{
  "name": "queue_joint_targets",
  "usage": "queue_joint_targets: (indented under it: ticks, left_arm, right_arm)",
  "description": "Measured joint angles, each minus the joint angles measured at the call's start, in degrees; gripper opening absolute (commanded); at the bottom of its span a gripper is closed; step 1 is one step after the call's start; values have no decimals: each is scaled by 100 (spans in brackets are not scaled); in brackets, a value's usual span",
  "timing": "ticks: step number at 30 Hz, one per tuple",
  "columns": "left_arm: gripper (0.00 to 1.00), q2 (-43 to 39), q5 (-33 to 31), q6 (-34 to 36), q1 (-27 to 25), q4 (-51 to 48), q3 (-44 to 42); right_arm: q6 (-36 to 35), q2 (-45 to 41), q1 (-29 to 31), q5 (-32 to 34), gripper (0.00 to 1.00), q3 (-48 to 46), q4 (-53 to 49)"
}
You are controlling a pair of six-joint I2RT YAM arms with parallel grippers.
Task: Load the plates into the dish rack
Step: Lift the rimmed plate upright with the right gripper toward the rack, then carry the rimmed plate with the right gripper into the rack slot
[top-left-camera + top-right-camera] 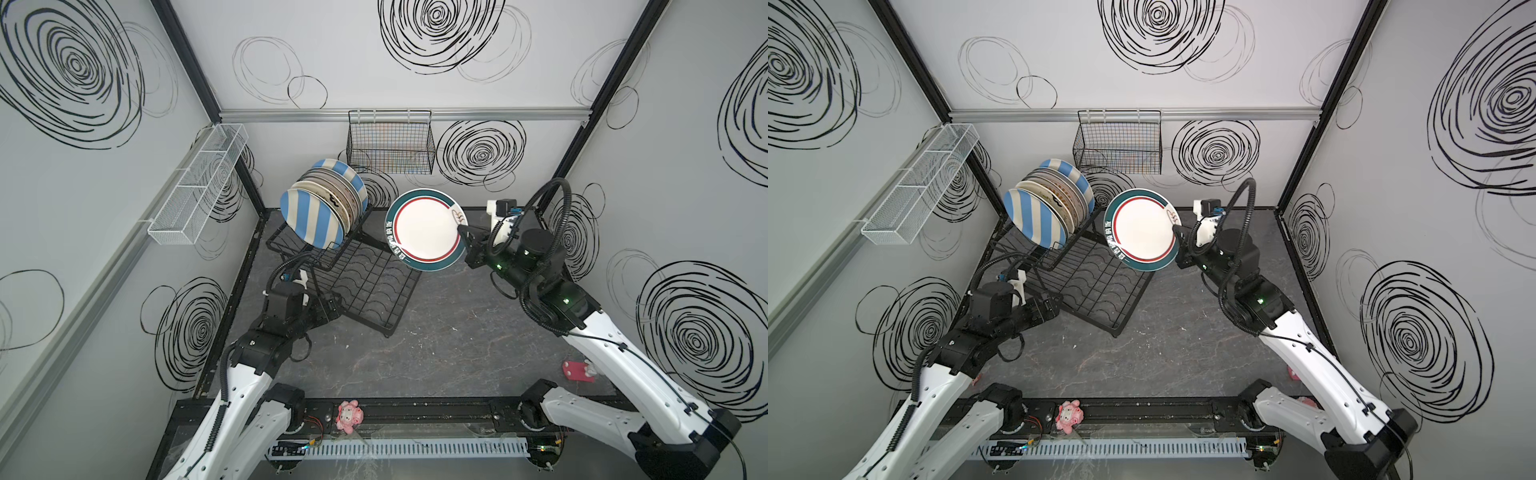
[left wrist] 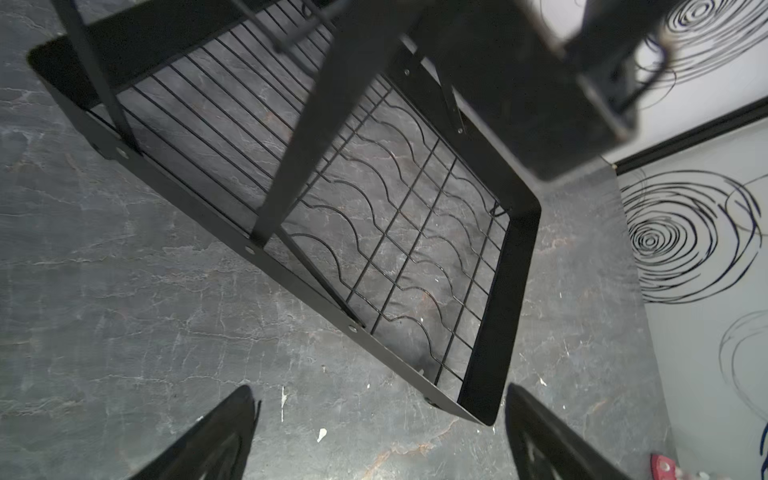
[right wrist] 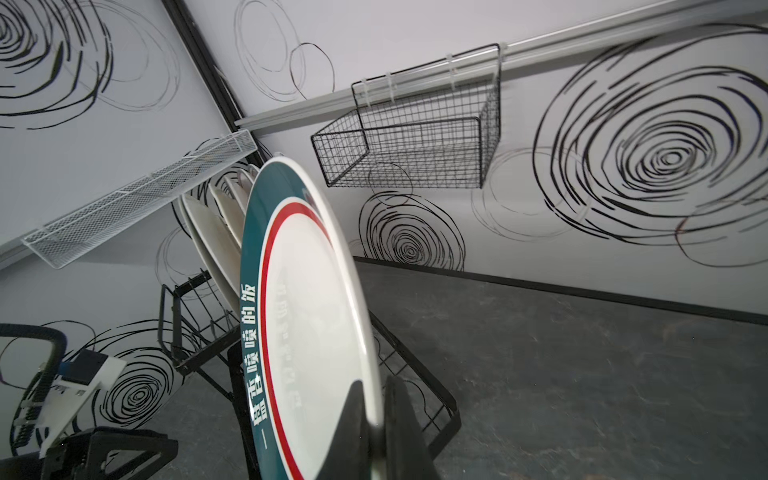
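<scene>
Dish rack (image 1: 374, 286) on dark marbled tabletop (image 1: 457, 345)

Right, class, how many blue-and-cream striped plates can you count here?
2. The front striped plate leads the row on the upper tier of the dish rack; the back striped plate ends it. Plates between may hide others.

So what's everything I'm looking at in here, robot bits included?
teal plate: one, white with teal rim and red ring, held in the air beside the rack
racked plates: several, exact count unclear, blue-striped at both ends, on edge in the upper tier
rack: one, black wire, back left of the table
black basket: one, back wall
white basket: one, left wall
pink toy: one, front rail
red thing: one, table's right edge, too small to identify
table: one, dark grey
left gripper: one, black, open, by the rack's lower tier
right gripper: one, black, shut on the teal plate's rim
</scene>
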Motion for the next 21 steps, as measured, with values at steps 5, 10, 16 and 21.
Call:
queue_joint_targets:
  ticks: [5,10,16,21]
  left_arm:
    - [96,22,706,4,922,181,-190]
    - [96,-7,1266,50,1692,278,-308]
    - [96,57,1668,142,2037,385,-310]
    - [96,120,1805,179,2107,448,-308]
  right_arm:
    - [-549,863,896,688,0,619,396]
    - [-1169,1609,1545,1355,0,1062,815]
    - [-1832,2124,2052,1843,0,1250,1451]
    - [-2151,2448,2166,1943,0,1513,1829]
